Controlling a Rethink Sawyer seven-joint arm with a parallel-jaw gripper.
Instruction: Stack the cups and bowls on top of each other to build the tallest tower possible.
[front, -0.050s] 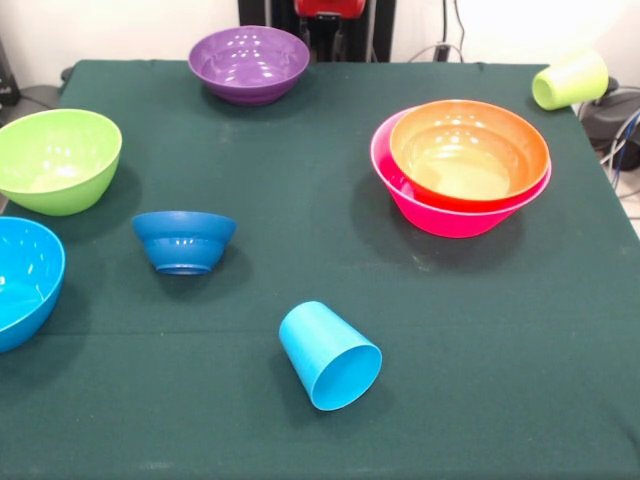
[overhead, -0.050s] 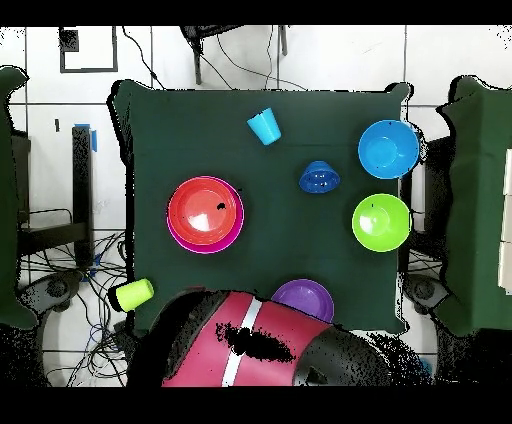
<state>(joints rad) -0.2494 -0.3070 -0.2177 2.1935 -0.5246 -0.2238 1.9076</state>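
The tower is an orange bowl (front, -0.050s: 468, 150) (overhead, -0.050s: 205, 208) nested in the wide pink bowl (front, -0.050s: 455, 218) (overhead, -0.050s: 190, 245). Standing apart on the green cloth are a purple bowl (front, -0.050s: 249, 63) (overhead, -0.050s: 303, 298), a lime green bowl (front, -0.050s: 57, 160) (overhead, -0.050s: 381, 221), a sky blue bowl (front, -0.050s: 25, 280) (overhead, -0.050s: 388, 149) and a small dark blue bowl (front, -0.050s: 184, 241) (overhead, -0.050s: 319, 178). A sky blue cup (front, -0.050s: 330, 355) (overhead, -0.050s: 264, 127) lies on its side. A yellow-green cup (front, -0.050s: 570, 80) (overhead, -0.050s: 133, 293) lies tipped at a table corner. The gripper shows in the front view.
The arm's red and black body (overhead, -0.050s: 250, 345) hangs over the table edge beside the purple bowl. Cables (front, -0.050s: 625, 140) run past the corner by the yellow-green cup. Dark green cloth (front, -0.050s: 300, 200) covers the table.
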